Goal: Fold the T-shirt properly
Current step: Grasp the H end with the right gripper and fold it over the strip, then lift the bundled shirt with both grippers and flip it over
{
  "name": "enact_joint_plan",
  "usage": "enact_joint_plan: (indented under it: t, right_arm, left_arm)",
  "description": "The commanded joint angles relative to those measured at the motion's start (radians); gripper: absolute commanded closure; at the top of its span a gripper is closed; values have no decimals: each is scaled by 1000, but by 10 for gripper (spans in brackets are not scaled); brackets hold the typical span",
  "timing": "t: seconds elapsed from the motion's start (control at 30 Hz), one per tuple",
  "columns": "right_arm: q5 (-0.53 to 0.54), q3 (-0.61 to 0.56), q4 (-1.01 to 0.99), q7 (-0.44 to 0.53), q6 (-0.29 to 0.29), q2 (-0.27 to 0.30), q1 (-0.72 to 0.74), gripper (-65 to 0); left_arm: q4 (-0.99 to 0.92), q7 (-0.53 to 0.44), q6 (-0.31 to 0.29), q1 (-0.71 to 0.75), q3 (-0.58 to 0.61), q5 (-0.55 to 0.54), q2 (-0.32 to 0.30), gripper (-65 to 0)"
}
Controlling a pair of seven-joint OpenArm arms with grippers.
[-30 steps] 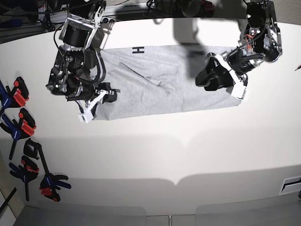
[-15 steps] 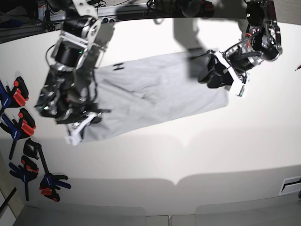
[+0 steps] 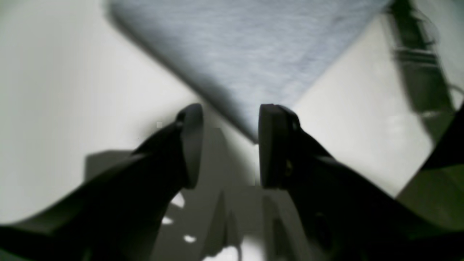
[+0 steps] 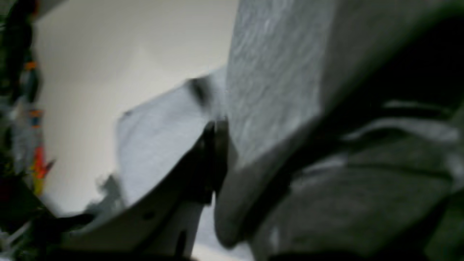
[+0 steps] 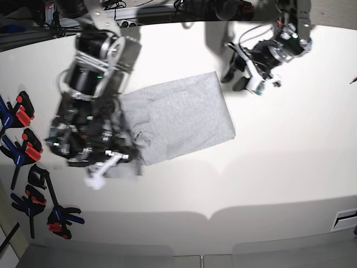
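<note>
Grey T-shirt (image 5: pixel 178 120) lies at centre of white surface (image 5: pixel 268 178), already folded to compact slanted rectangle.

Right gripper (image 4: pixel 214 159): fingers pinched on shirt's edge at 8 o'clock, cloth draped over them.

Left gripper (image 3: pixel 224 145): fingers part open, holding nothing, off shirt at 1 o'clock, one shirt corner just ahead.

Likely step: mid-fold, right arm carrying edge across. Next calls for laying edge flat, then release.

Coloured clamps (image 5: pixel 25 162) at 9 o'clock.
</note>
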Motion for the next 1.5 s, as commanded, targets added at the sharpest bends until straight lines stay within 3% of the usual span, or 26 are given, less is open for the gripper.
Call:
enact_joint_plan:
  t: [0.0, 0.1, 0.17, 0.4, 0.57, 1.27, 1.4, 1.47]
  right_arm:
    - [32, -2, 16, 13, 7, -15, 36, 0]
    - [32, -2, 22, 6, 12, -89, 36, 0]
    - [32, -3, 27, 6, 12, -137, 36, 0]
    - [32, -3, 48, 7, 11, -267, 37, 0]
    - [51, -53, 56, 7, 11, -267, 36, 0]
    - [55, -400, 56, 7, 9, -267, 35, 0]
    - [90, -426, 56, 9, 30, -267, 35, -157]
    - [183, -430, 56, 2, 66, -267, 34, -180]
  left_arm:
    - [-2, -26, 26, -8, 18, 9, -5, -231]
    - [-79, -50, 110, -35, 76, 114, -5, -230]
    - [-152, -59, 135, -68, 99, 156, -5, -231]
    - [-248, -44, 136, -155, 160, 55, -5, -231]
    - [-247, 8, 135, -200, 216, 24, -2, -231]
    - [-247, 6, 136, -219, 225, -10, -3, -231]
    - [-247, 41, 135, -219, 225, -10, -3, -231]
    - [-247, 58, 136, -219, 224, -2, -6, -231]
